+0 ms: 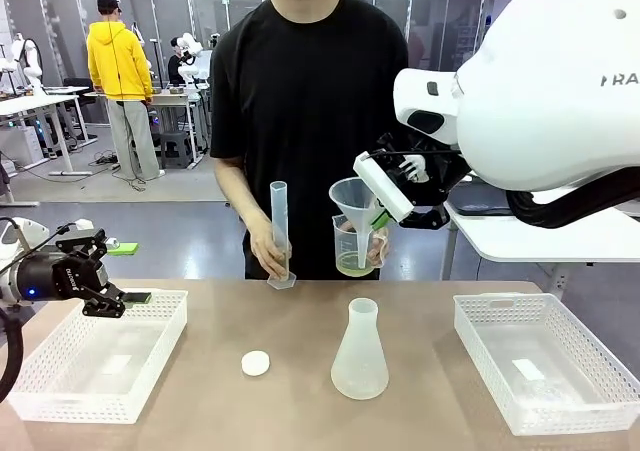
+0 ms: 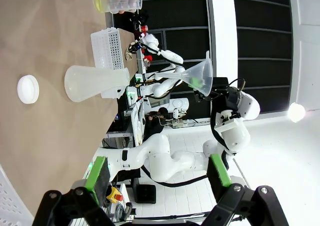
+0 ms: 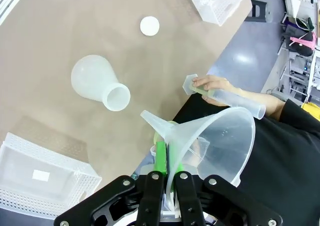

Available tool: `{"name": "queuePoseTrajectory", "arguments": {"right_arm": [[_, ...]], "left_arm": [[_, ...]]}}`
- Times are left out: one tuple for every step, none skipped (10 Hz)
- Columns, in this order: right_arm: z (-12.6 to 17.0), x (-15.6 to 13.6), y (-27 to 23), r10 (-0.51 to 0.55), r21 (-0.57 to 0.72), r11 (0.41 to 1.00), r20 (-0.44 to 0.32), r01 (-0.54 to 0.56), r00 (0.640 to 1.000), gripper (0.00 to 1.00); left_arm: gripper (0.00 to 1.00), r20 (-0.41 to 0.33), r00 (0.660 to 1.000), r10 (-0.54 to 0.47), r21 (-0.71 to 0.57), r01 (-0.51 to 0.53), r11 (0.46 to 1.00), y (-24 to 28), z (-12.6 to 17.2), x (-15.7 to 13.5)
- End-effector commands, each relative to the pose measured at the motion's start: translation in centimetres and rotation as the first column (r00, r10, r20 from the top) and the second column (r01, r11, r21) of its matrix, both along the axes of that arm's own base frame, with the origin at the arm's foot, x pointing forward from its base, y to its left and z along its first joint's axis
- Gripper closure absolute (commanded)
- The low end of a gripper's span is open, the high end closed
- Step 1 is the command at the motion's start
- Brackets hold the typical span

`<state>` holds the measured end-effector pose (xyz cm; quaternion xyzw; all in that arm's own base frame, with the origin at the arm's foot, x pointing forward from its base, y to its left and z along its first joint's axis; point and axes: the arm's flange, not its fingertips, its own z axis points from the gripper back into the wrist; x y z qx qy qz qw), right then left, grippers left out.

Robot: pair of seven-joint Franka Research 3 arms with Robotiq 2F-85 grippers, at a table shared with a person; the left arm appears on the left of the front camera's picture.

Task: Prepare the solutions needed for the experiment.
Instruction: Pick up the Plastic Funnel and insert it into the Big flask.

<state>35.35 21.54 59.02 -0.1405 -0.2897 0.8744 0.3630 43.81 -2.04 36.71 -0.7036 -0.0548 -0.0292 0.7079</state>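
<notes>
R tool (image 3: 166, 161) clenched on rim of clear funnel (image 1: 352, 199), held up in the air over far side of table (image 1: 200, 411); funnel tilted, stem pointing down. Person at far edge holds a beaker (image 1: 352, 243) in one hand (image 1: 377, 251), just behind/under the funnel; stem is not inside it. The solutions (image 1: 353, 264): pale yellow-green liquid, shallow layer in bottom of that beaker, off the table. Person's other hand (image 1: 266, 256) grips a tall grad. cylinder (image 1: 280, 221), base at table edge. Frosted conical flask (image 1: 360, 356) upright mid-table, nothing touching it; small white cap (image 1: 256, 363) flat on table to its L, apart. L tool (image 1: 120, 296) released, jaws wide, nothing between them, hovering over near corner of L basket (image 1: 160, 343); R basket (image 1: 480, 343) at other end of table.
</notes>
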Motion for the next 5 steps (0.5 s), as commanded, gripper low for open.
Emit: {"name": "queuePoseTrajectory", "arguments": {"right_arm": [[0.14, 0.15, -0.03, -0.011, 0.003, 1.000, -0.001, 0.011, 1.000, 0.96], [0.14, 0.15, -0.03, -0.011, 0.003, 1.000, -0.001, 0.011, 1.000, 0.96], [0.14, 0.15, -0.03, -0.011, 0.003, 1.000, -0.001, 0.011, 1.000, 0.96], [0.00, 0.04, -0.03, -0.002, -0.002, 1.000, 0.001, 0.002, 1.000, 0.96], [-0.73, 0.36, -0.15, 0.024, -0.013, 1.000, -0.034, -0.025, 0.999, 0.96]], "left_arm": [[0.00, 0.004, 1.000, 0.019, -0.002, -0.019, 1.000, -0.12, 0.15, 0.13], [0.00, 0.004, 1.000, 0.019, -0.002, -0.019, 1.000, -0.12, 0.15, 0.13], [0.00, 0.004, 1.000, 0.019, -0.002, -0.019, 1.000, -0.12, 0.15, 0.13], [0.00, 0.004, 1.000, 0.019, -0.002, -0.019, 1.000, -0.12, 0.15, 0.13], [0.00, 0.004, 1.000, 0.019, -0.002, -0.019, 1.000, -0.12, 0.15, 0.13]]}}
